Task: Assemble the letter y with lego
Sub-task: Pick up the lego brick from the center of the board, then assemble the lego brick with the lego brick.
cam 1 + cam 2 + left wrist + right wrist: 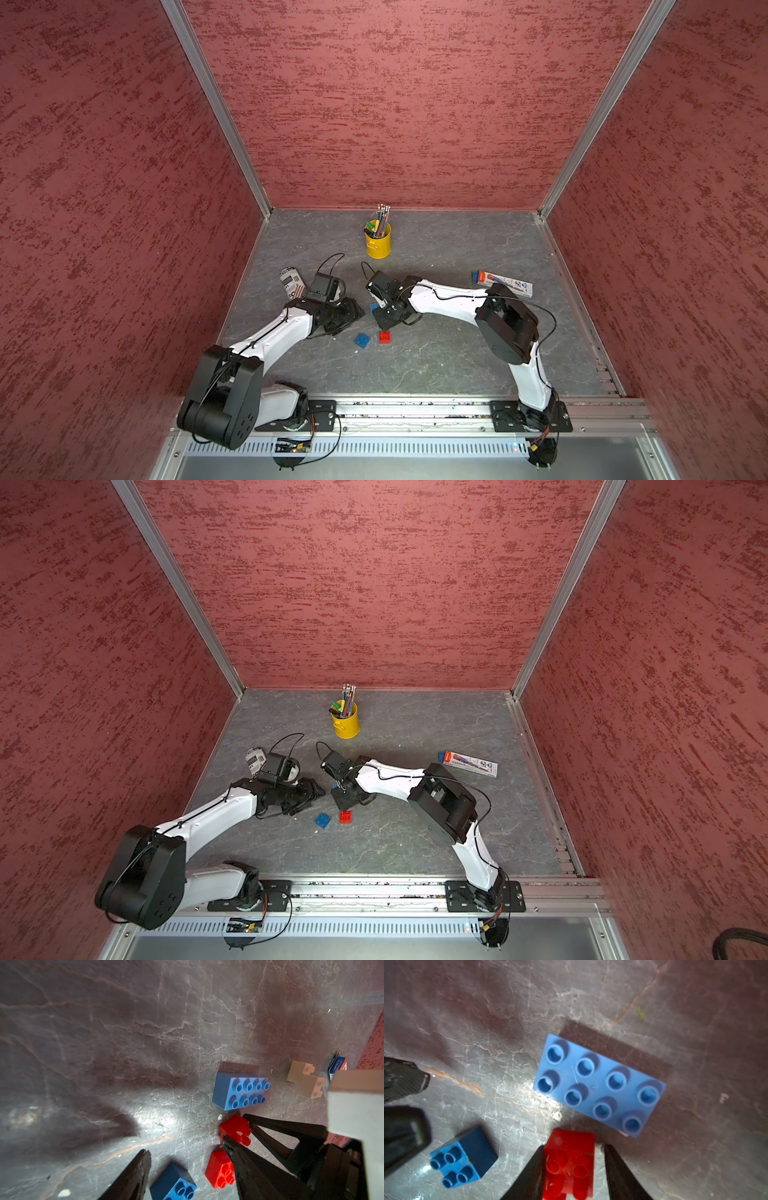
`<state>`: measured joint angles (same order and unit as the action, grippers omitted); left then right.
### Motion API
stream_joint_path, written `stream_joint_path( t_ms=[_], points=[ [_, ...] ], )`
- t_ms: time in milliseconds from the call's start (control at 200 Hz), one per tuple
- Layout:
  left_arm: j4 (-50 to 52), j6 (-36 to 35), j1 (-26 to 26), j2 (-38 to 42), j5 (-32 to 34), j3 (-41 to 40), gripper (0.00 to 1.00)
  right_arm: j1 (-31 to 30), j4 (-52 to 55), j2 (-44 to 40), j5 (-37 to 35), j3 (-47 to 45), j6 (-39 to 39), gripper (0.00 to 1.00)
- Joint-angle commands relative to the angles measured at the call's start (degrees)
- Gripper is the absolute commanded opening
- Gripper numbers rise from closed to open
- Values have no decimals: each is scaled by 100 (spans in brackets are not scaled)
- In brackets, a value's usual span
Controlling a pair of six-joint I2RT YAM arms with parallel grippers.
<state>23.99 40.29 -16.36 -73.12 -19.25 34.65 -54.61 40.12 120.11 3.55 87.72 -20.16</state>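
Right fingers (532,1169) narrow around a red brick (571,1153) down at the worktop (488,1022), firm hold not clear, left fingers (133,1176) parted and empty nearby, long blue brick (598,1084) lying loose just beside the red one.

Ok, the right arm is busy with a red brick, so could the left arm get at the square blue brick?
Probably yes: the square blue brick lies studs up, apart from the loose red brick, close by the left gripper, whose fingers stand open. Nothing covers it or lies between.
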Motion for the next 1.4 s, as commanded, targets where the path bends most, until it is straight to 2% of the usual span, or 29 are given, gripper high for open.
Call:
stream_joint_path(
  t_ms=[0, 145, 346, 761, 1393],
  points=[
    [-138, 5, 47, 3, -36, -54, 66, -50, 198, 91, -206, 166, 39, 41],
    [-190, 11, 51, -66, -76, -44, 66, -42, 257, 9, -232, 244, -34, 36],
    [-247, 14, 49, -86, -132, -10, 66, 196, 333, -240, -83, 381, -295, 34],
    [-263, 34, 45, -9, -177, -60, 66, 765, 399, -221, 102, 730, -691, 28],
    [-345, 34, 47, -71, -185, -82, 66, 873, 1042, 565, 163, 1742, 88, 29]
  ],
)
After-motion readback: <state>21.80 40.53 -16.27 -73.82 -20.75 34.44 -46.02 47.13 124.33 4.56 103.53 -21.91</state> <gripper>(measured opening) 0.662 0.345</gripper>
